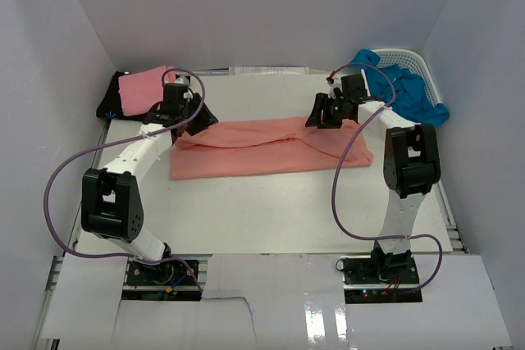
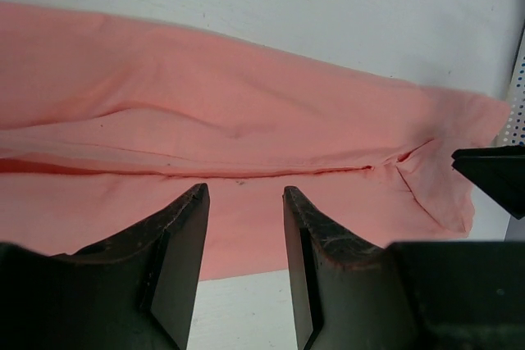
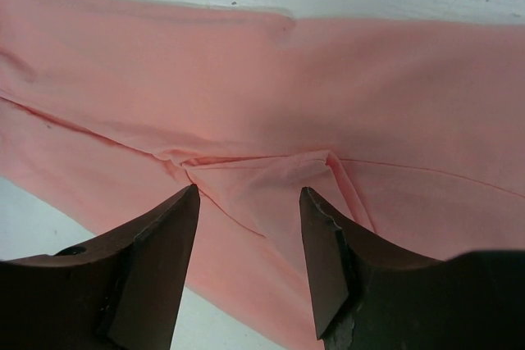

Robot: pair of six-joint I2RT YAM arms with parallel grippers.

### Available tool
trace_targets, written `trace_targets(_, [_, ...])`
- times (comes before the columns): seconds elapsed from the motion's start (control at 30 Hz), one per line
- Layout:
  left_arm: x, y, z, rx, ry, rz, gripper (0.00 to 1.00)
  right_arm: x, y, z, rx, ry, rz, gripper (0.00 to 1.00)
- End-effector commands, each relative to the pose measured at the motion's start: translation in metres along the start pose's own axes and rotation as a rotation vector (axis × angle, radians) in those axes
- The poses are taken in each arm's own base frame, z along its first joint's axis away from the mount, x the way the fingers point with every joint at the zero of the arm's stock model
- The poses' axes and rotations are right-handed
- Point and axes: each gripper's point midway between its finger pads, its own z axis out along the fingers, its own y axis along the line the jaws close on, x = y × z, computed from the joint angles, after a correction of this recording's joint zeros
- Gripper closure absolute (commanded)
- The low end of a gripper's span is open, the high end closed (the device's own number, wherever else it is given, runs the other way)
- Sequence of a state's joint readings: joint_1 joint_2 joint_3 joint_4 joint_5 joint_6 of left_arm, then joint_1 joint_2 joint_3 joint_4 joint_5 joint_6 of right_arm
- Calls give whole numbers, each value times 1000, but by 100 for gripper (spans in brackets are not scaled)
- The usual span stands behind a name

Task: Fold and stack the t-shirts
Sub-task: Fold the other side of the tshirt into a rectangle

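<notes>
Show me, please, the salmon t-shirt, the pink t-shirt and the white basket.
salmon t-shirt (image 1: 254, 147), top external view, middle of the cloth.
pink t-shirt (image 1: 143, 86), top external view, centre of its top.
white basket (image 1: 408, 63), top external view, bare lattice wall.

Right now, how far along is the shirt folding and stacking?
Done: a folded pink shirt lies on a black shirt, far left. In hand: the salmon shirt lies folded into a long strip; left gripper and right gripper hover open over its ends. Left: folding it shorter, stacking it, then the blue shirts in the basket.
</notes>
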State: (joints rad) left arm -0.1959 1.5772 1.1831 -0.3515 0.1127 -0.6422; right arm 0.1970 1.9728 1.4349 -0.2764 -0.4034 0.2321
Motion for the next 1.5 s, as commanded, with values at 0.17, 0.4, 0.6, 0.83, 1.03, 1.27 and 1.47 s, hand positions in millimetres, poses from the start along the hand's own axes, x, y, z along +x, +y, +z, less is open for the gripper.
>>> trace_targets(0.17, [-18, -14, -21, 45, -73, 43, 48, -1, -4, 7, -19, -12, 6, 42])
trace_targets(0.4, [-14, -12, -17, 44, -56, 39, 48, 1, -12, 13, 1, -4, -3, 42])
trace_targets(0.6, [-10, -10, -15, 44, -43, 40, 48, -1, -16, 16, 21, -9, -9, 42])
trace_targets(0.83, [-5, -6, -11, 36, -32, 41, 48, -6, -18, 21, 21, -10, -13, 41])
trace_targets(1.03, [-3, -4, -9, 29, -30, 41, 48, -13, -22, 23, 29, -22, -17, 41])
trace_targets(1.27, [-2, -2, -9, 25, -31, 41, 48, -20, -22, 22, 28, -32, -19, 61])
trace_targets(1.47, [1, -1, -7, 25, -22, 40, 49, -16, -20, 22, 12, -20, -12, 87])
